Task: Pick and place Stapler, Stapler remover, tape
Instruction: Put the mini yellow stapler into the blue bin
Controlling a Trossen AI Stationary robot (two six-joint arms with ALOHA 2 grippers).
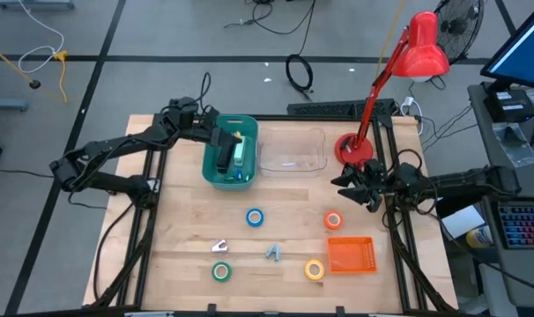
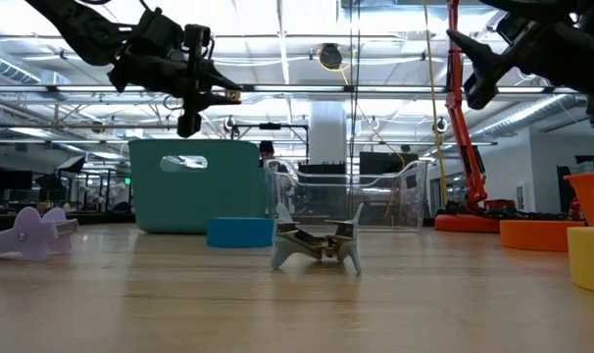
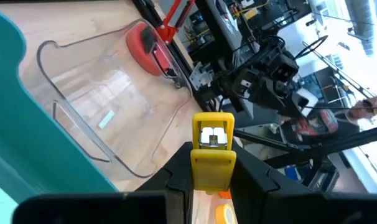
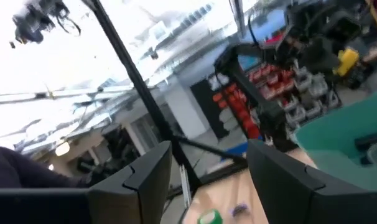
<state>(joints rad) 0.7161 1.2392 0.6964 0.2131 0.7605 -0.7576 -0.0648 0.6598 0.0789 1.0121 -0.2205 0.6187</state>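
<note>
My left gripper hovers above the teal bin and is shut on a yellow stapler. In the low view the stapler's yellow tip sticks out toward the table's right. Dark, green and blue items lie inside the bin. My right gripper is open and raised near the red lamp base, with nothing between its fingers. On the table lie a blue tape roll, an orange one, a green one and a yellow one, plus a pale staple remover and a grey one. My left gripper pinches the yellow stapler between its two fingers, one on each long side. The fingers lie along the stapler, whose front end juts out beyond the fingertips. They point roughly level toward the table's right. The stapler is lifted clear above the teal bin.
A clear plastic bin stands right of the teal bin. An orange basket sits at the near right. The red desk lamp rises over the far right corner. Bare wood lies between the bins and the tape rolls.
</note>
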